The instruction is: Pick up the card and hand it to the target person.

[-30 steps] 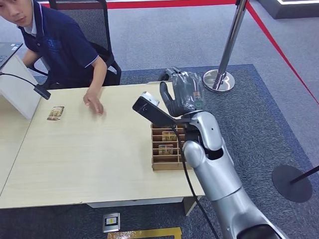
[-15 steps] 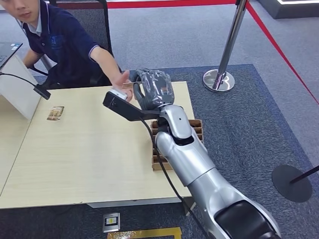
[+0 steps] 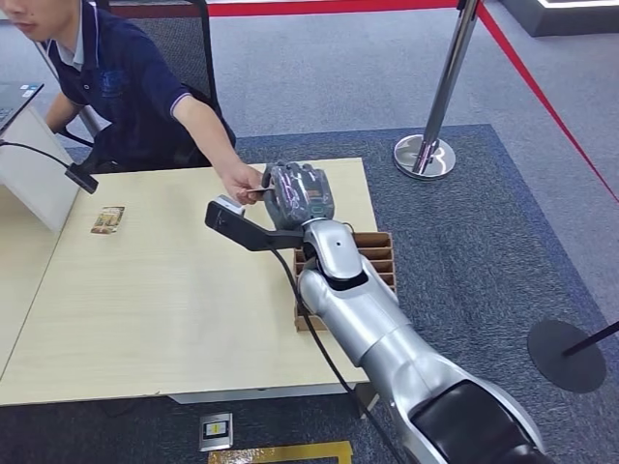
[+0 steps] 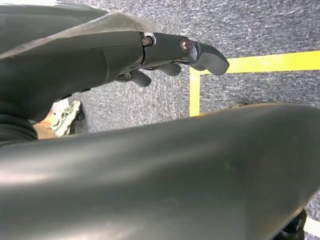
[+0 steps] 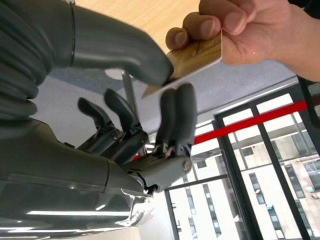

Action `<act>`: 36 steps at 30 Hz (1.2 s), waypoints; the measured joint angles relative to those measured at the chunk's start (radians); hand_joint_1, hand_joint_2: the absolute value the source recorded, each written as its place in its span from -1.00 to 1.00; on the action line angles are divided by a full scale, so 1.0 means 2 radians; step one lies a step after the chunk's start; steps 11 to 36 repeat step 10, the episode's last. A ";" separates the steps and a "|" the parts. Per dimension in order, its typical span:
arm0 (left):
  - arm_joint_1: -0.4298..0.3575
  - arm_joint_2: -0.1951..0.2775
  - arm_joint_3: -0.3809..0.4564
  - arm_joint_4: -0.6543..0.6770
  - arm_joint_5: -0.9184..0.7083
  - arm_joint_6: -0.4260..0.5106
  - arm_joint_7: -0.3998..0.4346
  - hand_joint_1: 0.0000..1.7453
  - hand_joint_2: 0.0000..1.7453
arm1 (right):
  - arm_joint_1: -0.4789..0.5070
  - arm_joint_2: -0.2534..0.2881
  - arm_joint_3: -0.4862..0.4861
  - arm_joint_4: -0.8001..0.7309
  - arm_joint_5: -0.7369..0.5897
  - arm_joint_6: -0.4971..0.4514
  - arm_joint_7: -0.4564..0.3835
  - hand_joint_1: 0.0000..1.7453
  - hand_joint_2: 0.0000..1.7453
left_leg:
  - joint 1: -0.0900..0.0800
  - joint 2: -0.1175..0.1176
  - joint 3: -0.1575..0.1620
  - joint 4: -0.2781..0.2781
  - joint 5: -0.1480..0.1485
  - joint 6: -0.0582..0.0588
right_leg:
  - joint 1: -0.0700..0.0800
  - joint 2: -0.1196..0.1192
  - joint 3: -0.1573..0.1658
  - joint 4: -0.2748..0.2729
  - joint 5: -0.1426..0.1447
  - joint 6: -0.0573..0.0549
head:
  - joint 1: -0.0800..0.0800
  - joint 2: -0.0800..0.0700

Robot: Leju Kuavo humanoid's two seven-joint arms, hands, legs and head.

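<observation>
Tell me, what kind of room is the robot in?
Probably an office or demo hall: a long pale wooden desk on grey-blue carpet, a silver stanchion post holding a red barrier belt, and a black mesh office chair.

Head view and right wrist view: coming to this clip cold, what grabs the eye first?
The handover itself: over the far edge of the pale wooden table, the robot's open right hand meets a gold-brown card near the thumb while the seated person's hand grips its other end. Next, the slotted brown cardboard card holder sits under the silver arm, and another small card lies near the table's left side.
</observation>
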 joint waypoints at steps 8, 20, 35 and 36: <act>0.001 -0.002 0.002 0.000 0.012 0.009 0.005 -1.00 -1.00 | 0.038 -0.004 -0.024 -0.059 -0.063 -0.037 -0.036 -1.00 1.00 | 0.000 0.000 0.000 0.000 0.000 0.000 | 0.000 0.000 0.000 0.000 0.000 0.000 | 0.000 0.000; 0.001 -0.002 0.003 0.000 0.015 0.011 0.006 -1.00 -1.00 | 0.063 -0.009 -0.028 -0.104 -0.070 -0.038 -0.034 -1.00 1.00 | 0.000 0.000 0.000 0.000 0.000 0.000 | 0.000 0.000 0.000 0.000 0.000 0.000 | 0.000 0.000; 0.001 -0.002 0.003 0.000 0.015 0.011 0.006 -1.00 -1.00 | 0.063 -0.009 -0.028 -0.104 -0.070 -0.038 -0.034 -1.00 1.00 | 0.000 0.000 0.000 0.000 0.000 0.000 | 0.000 0.000 0.000 0.000 0.000 0.000 | 0.000 0.000; 0.001 -0.002 0.003 0.000 0.015 0.011 0.006 -1.00 -1.00 | 0.063 -0.009 -0.028 -0.104 -0.070 -0.038 -0.034 -1.00 1.00 | 0.000 0.000 0.000 0.000 0.000 0.000 | 0.000 0.000 0.000 0.000 0.000 0.000 | 0.000 0.000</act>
